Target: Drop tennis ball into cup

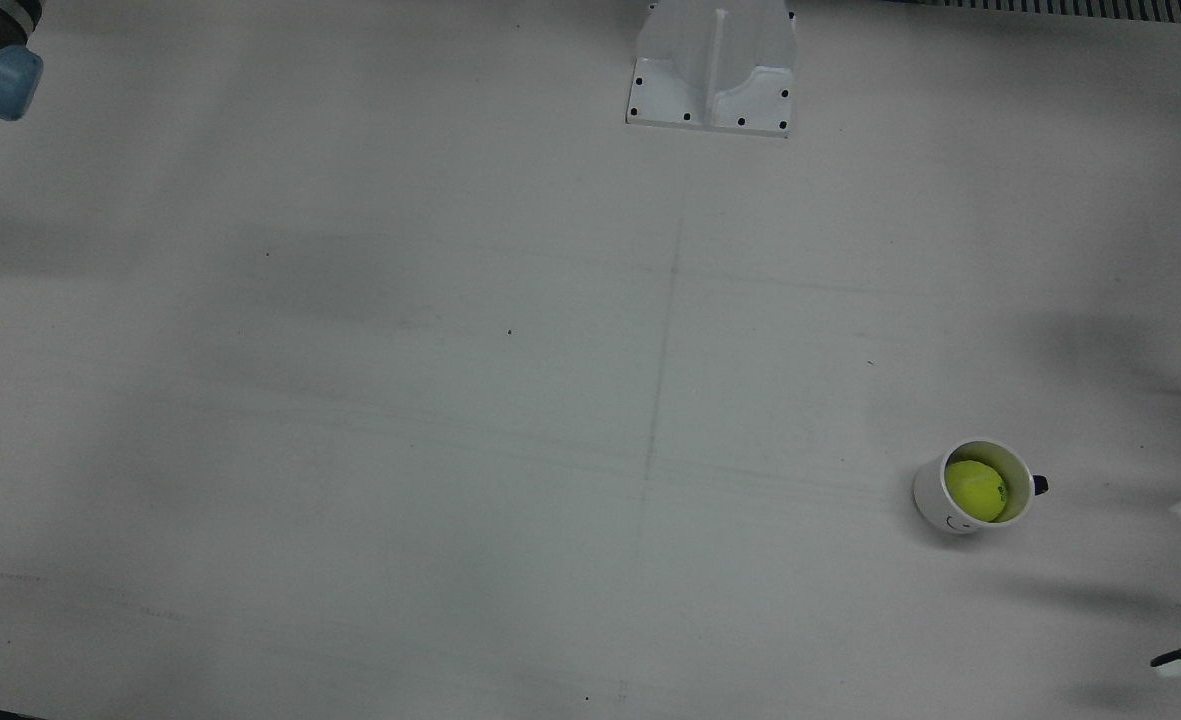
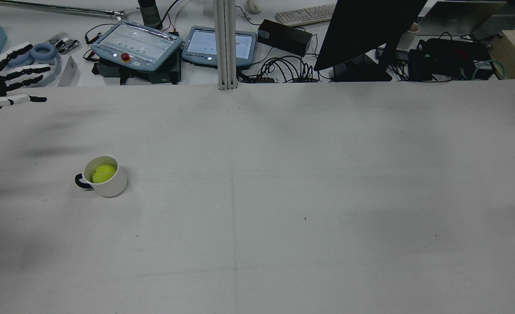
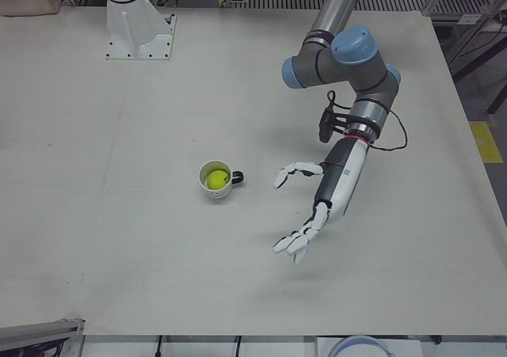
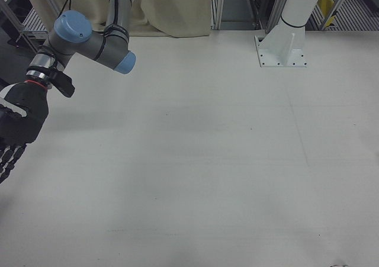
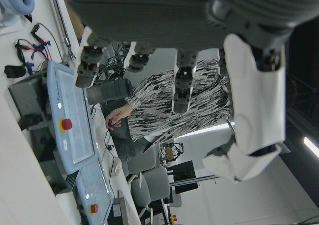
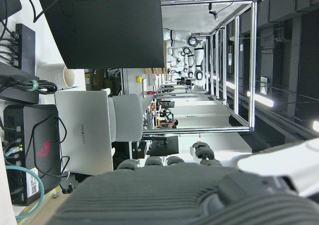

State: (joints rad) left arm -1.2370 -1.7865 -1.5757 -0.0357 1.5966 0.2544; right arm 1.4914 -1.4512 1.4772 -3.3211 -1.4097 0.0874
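Fingers (image 5: 181, 88) of the left robot hand (image 3: 309, 208) fill the near edge of its own camera view, spread apart with nothing between them — same in the left-front view, where that hand hangs above the bench (image 3: 119, 238) palm sideways, thumb and fingers splayed, clear of everything. Tennis ball (image 1: 975, 490) sits inside the cup (image 1: 935, 497), which stands upright on the bench on the left arm's side; the ball rests low in the cup, below the rim. Cup is white with a dark handle (image 2: 80, 182), which points toward the left robot hand in the left-front view. Hand and cup are apart, no contact. Rear view shows the left fingers at the far left edge, stretched out flat over the bench edge, with the cup nearer the camera and a little to the right of them. Right robot hand (image 4: 15, 128) shows only at the left edge of the right-front view, dark, fingers pointing down, off to the side of the bench — holding nothing, and the fingers visible look extended, not curled.
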